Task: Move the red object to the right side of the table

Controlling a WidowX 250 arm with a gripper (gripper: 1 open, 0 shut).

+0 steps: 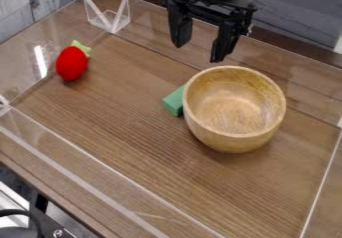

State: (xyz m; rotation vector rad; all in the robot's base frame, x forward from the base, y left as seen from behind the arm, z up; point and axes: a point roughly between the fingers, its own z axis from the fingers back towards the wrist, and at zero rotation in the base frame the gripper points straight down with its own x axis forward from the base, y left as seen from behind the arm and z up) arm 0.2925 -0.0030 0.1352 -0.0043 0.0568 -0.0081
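The red object [72, 63] lies near the table's [120, 152] left edge, well apart from the gripper [203, 40] — fingers spread wide, holding nothing, above the back. A wooden bowl [235, 107] touches a green block [175, 101].

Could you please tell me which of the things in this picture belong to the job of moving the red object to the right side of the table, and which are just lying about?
Part of the job:
- red strawberry toy
- table
- hand, open, holding nothing

Just lying about:
- wooden bowl
- green block, beside the bowl
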